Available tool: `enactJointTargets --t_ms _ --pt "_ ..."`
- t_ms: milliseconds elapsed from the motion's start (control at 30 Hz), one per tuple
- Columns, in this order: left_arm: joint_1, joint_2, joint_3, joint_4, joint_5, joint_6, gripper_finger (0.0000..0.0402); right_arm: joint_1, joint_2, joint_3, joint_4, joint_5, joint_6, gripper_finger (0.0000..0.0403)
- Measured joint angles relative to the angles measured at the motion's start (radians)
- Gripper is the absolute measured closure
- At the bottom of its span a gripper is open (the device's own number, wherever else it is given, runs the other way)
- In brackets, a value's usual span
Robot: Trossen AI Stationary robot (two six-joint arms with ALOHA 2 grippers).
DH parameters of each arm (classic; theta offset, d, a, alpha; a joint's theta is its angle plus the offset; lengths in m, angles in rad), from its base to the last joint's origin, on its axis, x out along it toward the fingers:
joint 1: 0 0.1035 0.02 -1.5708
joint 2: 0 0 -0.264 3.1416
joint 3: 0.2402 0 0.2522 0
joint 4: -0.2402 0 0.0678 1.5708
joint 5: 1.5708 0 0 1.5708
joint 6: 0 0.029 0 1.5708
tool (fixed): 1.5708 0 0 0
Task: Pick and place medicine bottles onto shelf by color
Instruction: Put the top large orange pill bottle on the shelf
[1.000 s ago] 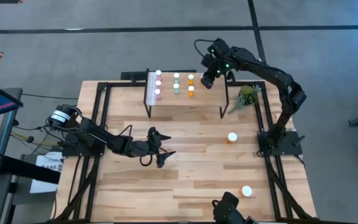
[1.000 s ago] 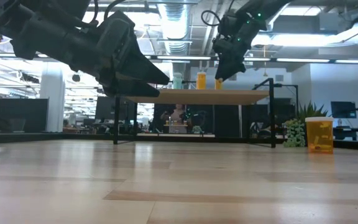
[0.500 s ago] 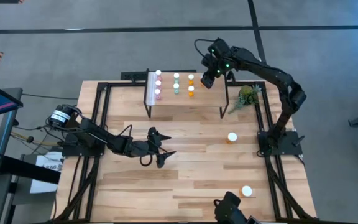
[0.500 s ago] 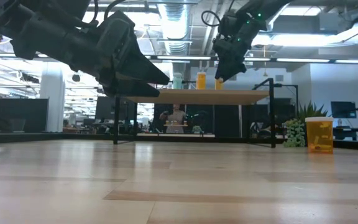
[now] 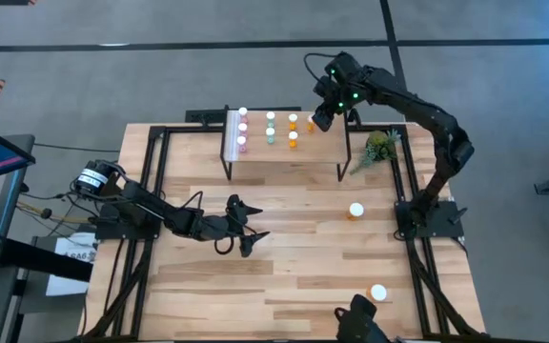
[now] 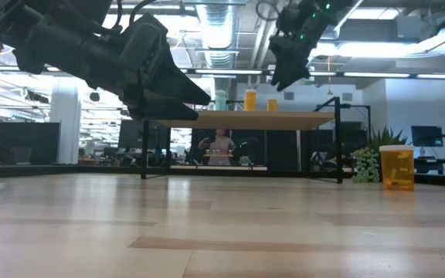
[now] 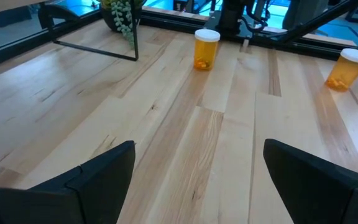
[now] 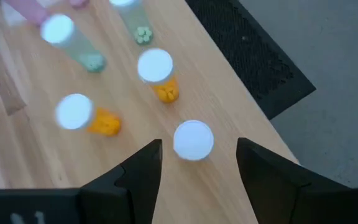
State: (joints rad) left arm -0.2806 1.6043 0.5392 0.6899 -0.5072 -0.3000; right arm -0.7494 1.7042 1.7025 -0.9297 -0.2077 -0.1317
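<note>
The shelf [image 5: 284, 158] stands at the table's far side and carries pink [image 5: 243, 127], teal [image 5: 270, 136] and orange [image 5: 293, 137] white-capped bottles in rows. My right gripper [image 8: 193, 163] is open above the shelf's right end. Its fingers stand on either side of a small orange bottle [image 8: 193, 140], clear above it; the bottle stands on its base on the shelf [image 6: 272, 103]. My left gripper [image 5: 253, 229] is open and empty, hovering over the table's middle left [image 7: 197, 180]. Two wider orange bottles [image 5: 355, 211] [image 5: 378, 293] stand on the tabletop at the right.
A small green plant [image 5: 379, 145] stands by the shelf's right legs. The right arm's base [image 5: 427, 217] is at the table's right edge. Bare wood lies between the shelf and the near edge. In the low view a person [image 6: 219, 145] shows in the room behind.
My right gripper has risen from the small orange bottle at the shelf's right end and drawn slightly toward the far edge. The bottle stays standing on the shelf and now shows in full in the low view. My left arm has kept still.
</note>
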Motion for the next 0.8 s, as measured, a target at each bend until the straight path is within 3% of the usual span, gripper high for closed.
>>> enactJointTargets --t_ms 233,367,533,667,800 --pt "0.000 0.000 0.000 -0.002 0.003 -0.002 0.0058 0.007 -0.078 0.087 -0.131 0.003 0.009 0.0171" --pt "0.000 0.000 0.000 -0.004 0.004 -0.007 0.0058 0.068 -0.148 0.088 -0.272 0.007 0.019 0.0173" --pt "0.000 0.000 0.000 -0.003 0.004 -0.012 0.0058 0.252 -0.240 0.056 -0.458 0.096 0.075 0.0176" --pt "0.000 0.000 0.000 -0.003 0.004 -0.019 0.0058 0.423 -0.346 -0.050 -0.454 0.176 0.169 0.0177" --pt "0.000 0.000 0.000 -0.003 0.004 -0.019 0.0058 0.557 -0.451 -0.191 -0.413 0.188 0.296 0.0177"
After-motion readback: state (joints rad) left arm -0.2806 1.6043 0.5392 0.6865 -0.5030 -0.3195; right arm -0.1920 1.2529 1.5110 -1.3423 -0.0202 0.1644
